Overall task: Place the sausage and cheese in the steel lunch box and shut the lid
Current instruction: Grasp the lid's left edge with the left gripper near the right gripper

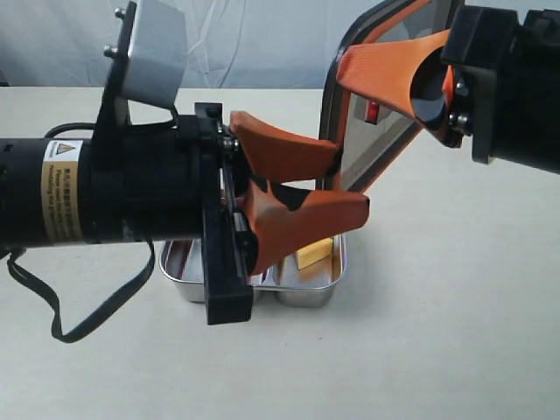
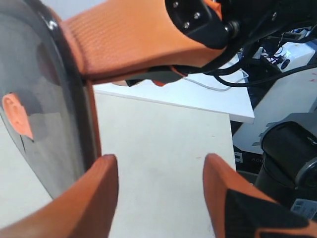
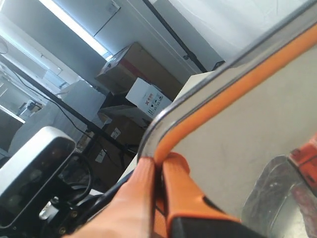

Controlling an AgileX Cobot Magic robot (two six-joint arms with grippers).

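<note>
— Two grippers on one lid?
— One only. The right gripper [image 3: 158, 171] pinches the smoky, orange-sealed lid [image 1: 367, 144] by its rim, tilted above the shiny steel lunch box [image 1: 306, 297], probably for lowering. The left gripper [image 1: 348, 179] hovers alongside, fingers spread, empty.
— Contents?
— The yellow cheese wedge [image 1: 315, 254] lies in the right-hand compartment; the sausage is hidden.

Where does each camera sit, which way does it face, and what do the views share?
Exterior view: off the arms, raised above the table, facing both arms, the open left gripper, the right gripper holding the lid, and the steel lunch box.
Left wrist view: on the left arm, looking past its open gripper at the lid's edge and the table.
Right wrist view: on the right arm, looking along its gripper, shut on the lid's rim.
Shared: all three show the lid.
</note>
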